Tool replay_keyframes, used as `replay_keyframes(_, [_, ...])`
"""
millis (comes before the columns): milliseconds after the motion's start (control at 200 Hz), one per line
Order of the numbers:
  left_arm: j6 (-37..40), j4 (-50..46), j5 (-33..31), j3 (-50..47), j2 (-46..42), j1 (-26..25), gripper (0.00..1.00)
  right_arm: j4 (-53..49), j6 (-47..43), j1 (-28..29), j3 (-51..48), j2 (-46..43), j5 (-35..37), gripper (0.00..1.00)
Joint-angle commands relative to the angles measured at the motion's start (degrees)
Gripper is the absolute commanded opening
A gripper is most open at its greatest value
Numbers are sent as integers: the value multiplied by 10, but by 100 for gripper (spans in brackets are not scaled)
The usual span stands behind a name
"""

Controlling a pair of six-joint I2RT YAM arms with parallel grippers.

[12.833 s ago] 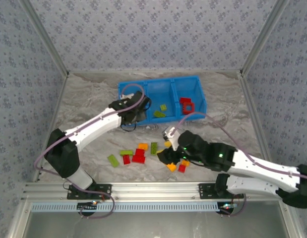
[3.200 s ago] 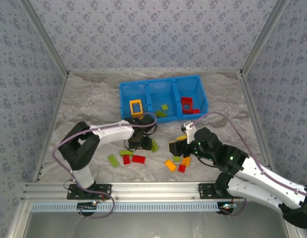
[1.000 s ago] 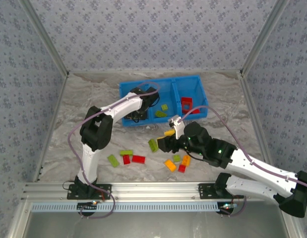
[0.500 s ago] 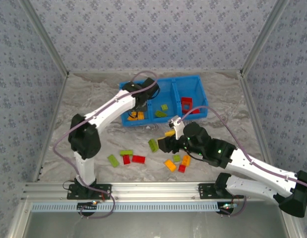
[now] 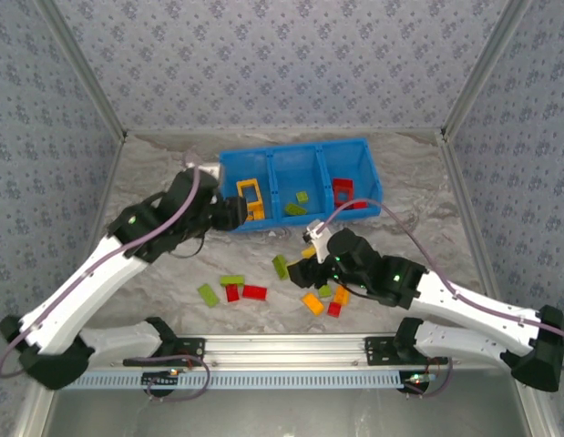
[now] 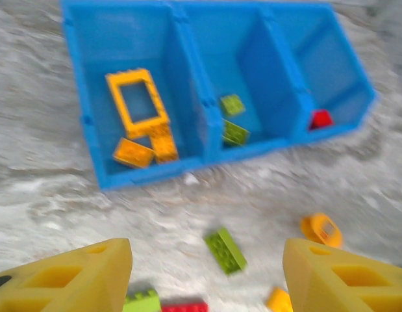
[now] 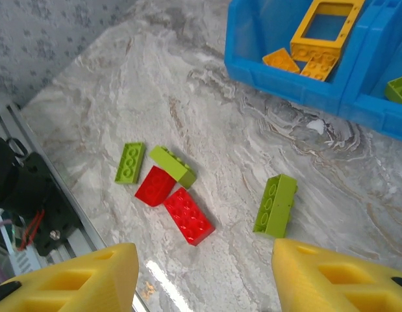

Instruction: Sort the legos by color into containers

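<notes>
Loose legos (image 5: pixel 255 292): nearest my bases, red, lime and orange bricks lie scattered on the marble table (image 5: pixel 154 182), unsorted. I judge that much of the sorting is not yet done.
Right gripper (image 7: pixel 204 273): my fingers stand well apart with only bare table between them, holding nothing. It hangs above the loose bricks, so I take this as the pick stage.
Red pair (image 7: pixel 189 216): two red bricks lie touching or nearly so, with a lime brick (image 7: pixel 171 166) against the farther one and another lime just beside it. It is crowded, and a pinch there could nudge the neighbours.
Lone lime brick (image 7: pixel 275 205): it lies flat, apart from the rest, between that cluster and the bin. It is probably my easiest pick: descend, turn the wrist so the fingers straddle its narrow sides, then close.
Left gripper (image 6: pixel 204 276): also spread wide and empty, over the table just short of the bin. I read it as free for a fresh pick.
Containers (image 6: pixel 149 174): farthest out. The left compartment holds an orange frame (image 6: pixel 137 101) and two small orange bricks, the middle one two lime pieces (image 6: pixel 233 104), the right one red (image 6: pixel 321 119). The lone lime belongs in the middle.
</notes>
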Motion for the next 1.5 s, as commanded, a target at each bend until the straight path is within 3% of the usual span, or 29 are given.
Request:
replay_keyframes(0, [30,19,118,-66,-78,-3,63,-18,-47,28,27,54,3,60])
replay_keyframes(285, [-20,-24,171,-190,-279,-3,65,-28,-156,94,109,295,-3,74])
replay_keyframes(415, [-38,-26,214,-216,-345,-3,68,-33,-189,98,152,376,15,76])
replay_keyframes(600, [-54,-92,210,-209,-398,-3,69,-47,-216,95,201,463,3,78])
replay_keyframes(720, [-62,-117,203,-204,-419,-3,69,-47,-220,92,222,496,3,77])
replay_keyframes(874, [-67,-118,199,-206,-432,-3,70,-58,-215,82,255,534,9,69])
replay_keyframes(1059, [-63,-104,202,-210,-425,-3,70,-57,-211,85,256,547,4,47])
replay_keyframes(1139, [-60,-100,201,-210,-422,-3,70,-53,-205,85,249,543,5,43])
replay_keyframes(1289, [-57,-89,204,-212,-415,-3,71,-52,-200,86,240,538,9,42])
replay_keyframes(1384, [-55,-83,205,-213,-410,-3,70,-54,-200,86,239,543,13,50])
replay_keyframes(1494, [-54,-76,206,-215,-406,-3,71,-57,-198,84,245,554,16,54])
